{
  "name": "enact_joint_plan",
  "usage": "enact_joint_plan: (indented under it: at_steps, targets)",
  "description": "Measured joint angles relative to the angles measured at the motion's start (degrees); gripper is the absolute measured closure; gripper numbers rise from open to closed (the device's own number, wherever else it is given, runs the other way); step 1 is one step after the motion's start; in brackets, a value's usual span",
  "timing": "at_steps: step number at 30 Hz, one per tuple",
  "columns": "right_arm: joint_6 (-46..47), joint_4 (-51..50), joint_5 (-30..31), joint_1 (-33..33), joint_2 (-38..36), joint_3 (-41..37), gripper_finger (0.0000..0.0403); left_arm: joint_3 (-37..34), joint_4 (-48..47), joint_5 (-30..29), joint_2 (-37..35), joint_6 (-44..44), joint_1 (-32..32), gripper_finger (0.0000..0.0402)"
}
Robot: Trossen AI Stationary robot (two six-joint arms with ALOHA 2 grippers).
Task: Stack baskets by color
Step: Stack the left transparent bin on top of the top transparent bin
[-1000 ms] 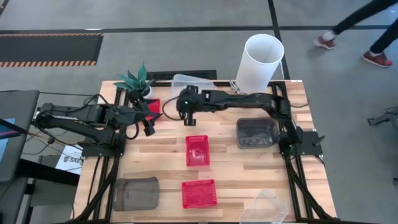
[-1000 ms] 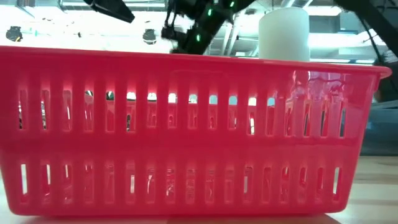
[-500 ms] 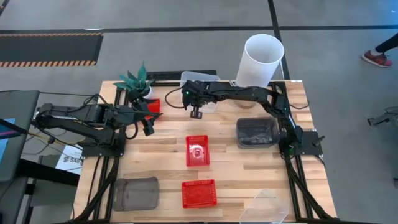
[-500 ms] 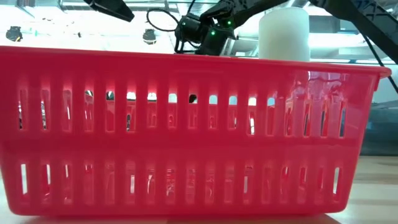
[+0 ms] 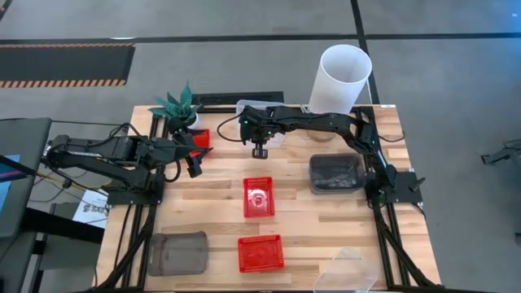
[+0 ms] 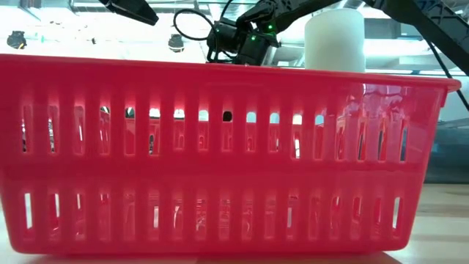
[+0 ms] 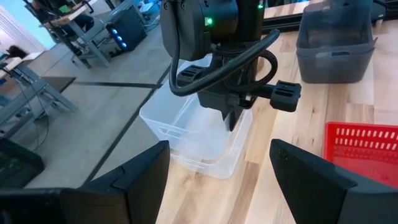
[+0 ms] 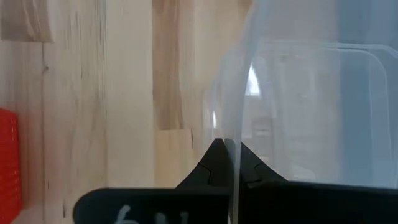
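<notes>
Wooden table (image 5: 220, 199): right claw (image 8: 227, 163) pinches the clear basket (image 7: 196, 127) wall at the far edge, seemingly its near rim; left claw (image 7: 217, 180) waits open alongside.

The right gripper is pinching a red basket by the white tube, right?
Not red. The right gripper is shut on a clear basket near the white tube; the right wrist view shows its see-through wall between the fingertips.
</notes>
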Motion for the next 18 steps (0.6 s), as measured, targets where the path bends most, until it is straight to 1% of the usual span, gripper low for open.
enact_joint_plan:
  at_steps: [9,18]
  targets:
    - [-0.2,-2.2,0.0,-0.2,0.0,0.0,0.0402,0.0,0.6,0.0,0.0,0.0,0.0,0.0136]
    - [-0.2,-2.1,0.0,-1.0,0.0,0.0,0.0401,0.0,1.0,0.1,0.0,0.0,0.0,0.0136]
